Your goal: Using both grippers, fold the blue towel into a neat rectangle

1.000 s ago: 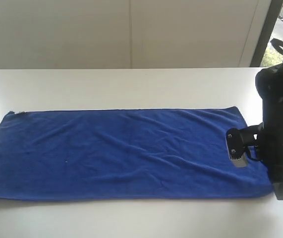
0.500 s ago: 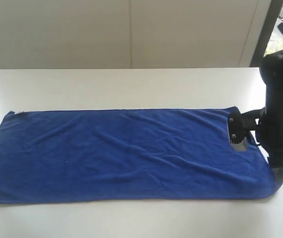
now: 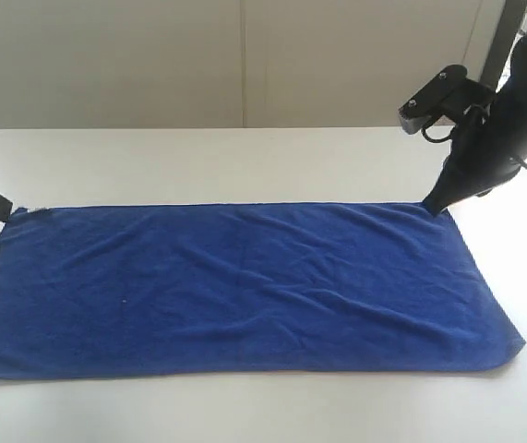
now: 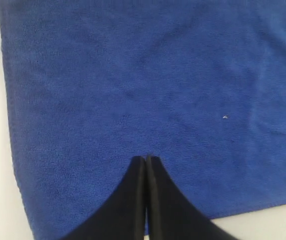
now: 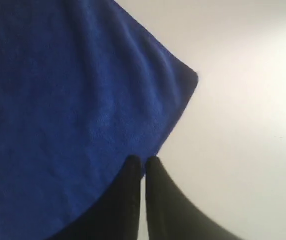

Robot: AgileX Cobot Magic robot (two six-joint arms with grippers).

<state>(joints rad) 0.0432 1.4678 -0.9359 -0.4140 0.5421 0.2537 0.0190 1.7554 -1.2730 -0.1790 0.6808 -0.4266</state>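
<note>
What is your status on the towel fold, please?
Left gripper shut over blue towel. Right gripper closed above its edge, empty. Towel flat, unfolded. No obstacle seen.

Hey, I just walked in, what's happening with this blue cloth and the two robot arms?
Two robot arms are set to fold a blue towel, which lies spread flat and unfolded on the white table. The left gripper is at the towel's left end with its jaws shut. The right gripper is raised above the far right corner, jaws close together over the towel's edge. Neither pinches cloth; no corner is lifted.
</note>
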